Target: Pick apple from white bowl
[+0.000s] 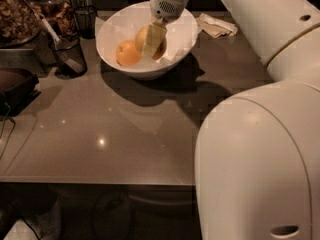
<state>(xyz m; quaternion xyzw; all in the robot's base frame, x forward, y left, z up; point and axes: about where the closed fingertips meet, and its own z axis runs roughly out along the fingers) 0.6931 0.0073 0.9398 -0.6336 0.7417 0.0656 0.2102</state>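
Note:
The white bowl (pixel 109 28) stands at the back of the dark table. In it a deep orange fruit (pixel 127 53) lies on the left. Just to its right is the pale yellow apple (pixel 141 35). My gripper (pixel 153 40) reaches down into the bowl from above and is shut on the apple. One finger (pixel 152 38) crosses the apple's front, so the fruit shows on both sides of it. The apple sits a little higher than the orange fruit. Whether it still touches the bowl is hidden.
A black mesh cup (pixel 69 55) holding a utensil stands left of the bowl, and another (pixel 86 19) stands behind it. Snack containers (pixel 17 14) fill the far left. Folded napkins (pixel 216 25) lie right of the bowl. My arm's bulky white body (pixel 260 154) fills the right foreground.

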